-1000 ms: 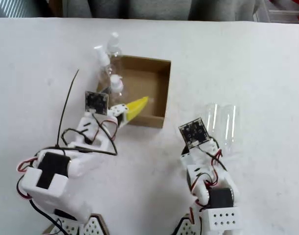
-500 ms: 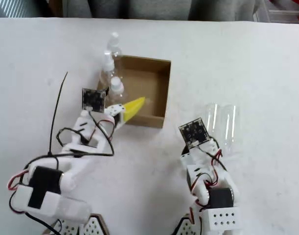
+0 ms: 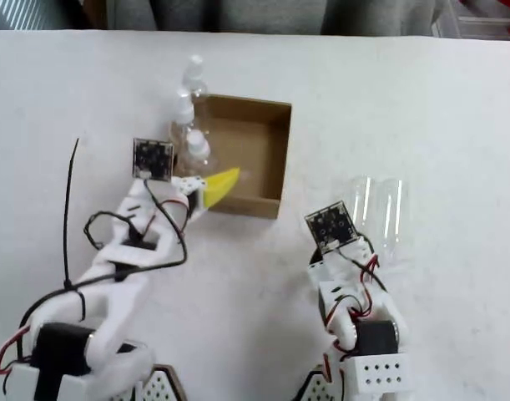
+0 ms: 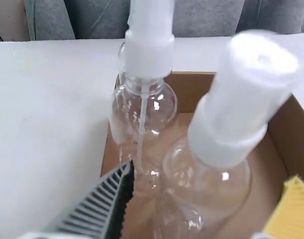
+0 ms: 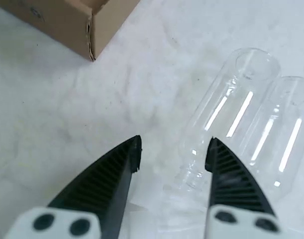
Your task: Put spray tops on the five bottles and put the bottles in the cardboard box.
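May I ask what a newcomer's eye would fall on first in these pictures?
Three bottles with spray tops stand along the left side of the cardboard box, the open left gripper at its near left corner. To the right, two clear topless bottles lie side by side on the table, just ahead of the open right gripper.

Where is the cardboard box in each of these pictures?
High view: cardboard box left of centre, capped bottles at its left wall.
Left wrist view: brown walls behind the capped bottles.
Right wrist view: its corner, beyond the right hand.
Shared landmark: the white table.
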You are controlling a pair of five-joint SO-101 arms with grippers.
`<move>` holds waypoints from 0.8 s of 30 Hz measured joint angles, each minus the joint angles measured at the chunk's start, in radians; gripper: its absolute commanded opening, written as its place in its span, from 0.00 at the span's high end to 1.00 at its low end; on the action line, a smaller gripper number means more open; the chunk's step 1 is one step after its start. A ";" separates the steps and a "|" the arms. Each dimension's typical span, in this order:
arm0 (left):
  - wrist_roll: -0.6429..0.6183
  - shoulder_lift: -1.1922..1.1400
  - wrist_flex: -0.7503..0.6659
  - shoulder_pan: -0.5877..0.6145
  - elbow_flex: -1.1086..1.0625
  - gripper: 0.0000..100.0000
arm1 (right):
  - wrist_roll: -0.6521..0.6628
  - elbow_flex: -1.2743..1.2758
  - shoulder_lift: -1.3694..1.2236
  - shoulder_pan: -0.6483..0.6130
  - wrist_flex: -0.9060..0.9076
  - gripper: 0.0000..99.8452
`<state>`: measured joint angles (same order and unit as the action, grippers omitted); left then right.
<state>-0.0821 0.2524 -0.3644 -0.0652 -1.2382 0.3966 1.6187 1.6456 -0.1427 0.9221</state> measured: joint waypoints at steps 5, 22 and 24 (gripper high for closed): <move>0.000 0.098 0.160 0.000 0.000 0.57 | 0.000 0.000 0.000 0.000 0.000 0.81; 0.000 0.393 0.554 0.000 -0.002 0.57 | 0.000 0.000 0.000 0.000 0.000 0.81; 0.000 0.437 0.575 0.000 -0.002 0.57 | 0.000 0.006 0.000 0.000 0.000 0.81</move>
<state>-0.0821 0.6897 0.2110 -0.0652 -1.2398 0.3966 1.6249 1.6456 -0.1427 0.9221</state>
